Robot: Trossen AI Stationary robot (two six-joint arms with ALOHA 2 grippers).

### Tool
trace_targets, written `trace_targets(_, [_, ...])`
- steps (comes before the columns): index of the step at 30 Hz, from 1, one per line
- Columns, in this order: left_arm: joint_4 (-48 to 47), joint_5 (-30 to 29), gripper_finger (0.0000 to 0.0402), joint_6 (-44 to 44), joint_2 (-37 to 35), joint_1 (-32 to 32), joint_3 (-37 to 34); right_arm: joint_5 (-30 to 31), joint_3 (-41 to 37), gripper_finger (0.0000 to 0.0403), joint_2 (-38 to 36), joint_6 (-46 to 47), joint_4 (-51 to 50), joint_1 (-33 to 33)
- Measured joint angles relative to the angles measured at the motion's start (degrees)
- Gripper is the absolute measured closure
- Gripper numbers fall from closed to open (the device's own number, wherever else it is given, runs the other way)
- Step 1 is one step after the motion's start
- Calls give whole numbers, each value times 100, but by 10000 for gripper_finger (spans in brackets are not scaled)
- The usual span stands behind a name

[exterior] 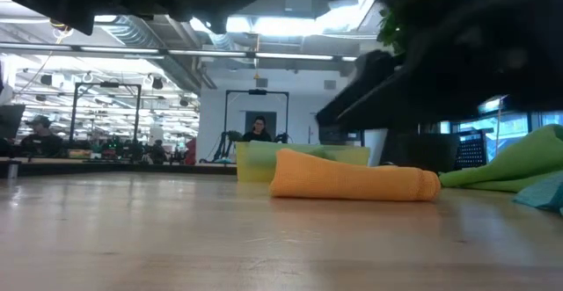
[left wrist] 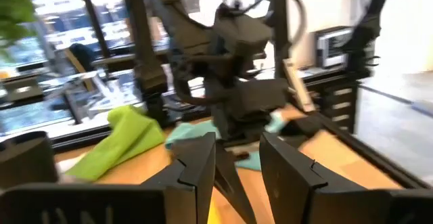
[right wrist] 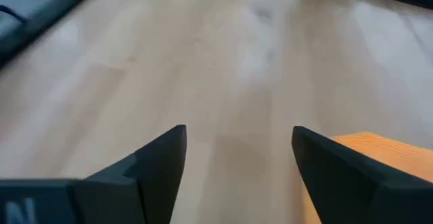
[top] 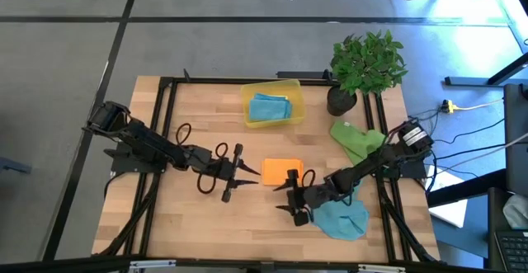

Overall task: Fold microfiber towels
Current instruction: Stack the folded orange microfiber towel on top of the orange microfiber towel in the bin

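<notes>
Your orange towel (top: 282, 171) lies folded mid-table, long axis across, between both grippers. The right gripper (top: 290, 180), fingers apart and empty, sits nearest; the left gripper (top: 238, 174) looks partly open, probably empty.

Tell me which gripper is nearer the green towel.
Right. The right gripper sits at the orange towel's front edge, on the same side of the table as the green towel. The left gripper is beyond the orange towel's far side, farther away.
</notes>
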Motion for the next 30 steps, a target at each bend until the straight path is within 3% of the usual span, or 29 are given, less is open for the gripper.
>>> trace_targets(8, [-623, -637, 294, -150, 80, 143, 2, 911, 467, 130, 119, -392, -1179, -56])
trace_targets(16, [-286, -1220, 294, -658, 789, 482, 4, 1057, 697, 156, 110, -731, -1371, 35])
trace_targets(21, [51, -1199, 294, -931, 1027, 664, 4, 1070, 697, 165, 110, -527, -1524, 27])
trace_targets(27, [221, -1157, 294, -445, 1054, 923, 4, 1069, 697, 166, 110, 296, -1746, 69])
trace_targets(30, [210, -706, 294, -341, 1054, 1084, 4, 1068, 697, 166, 110, 587, -1895, 108])
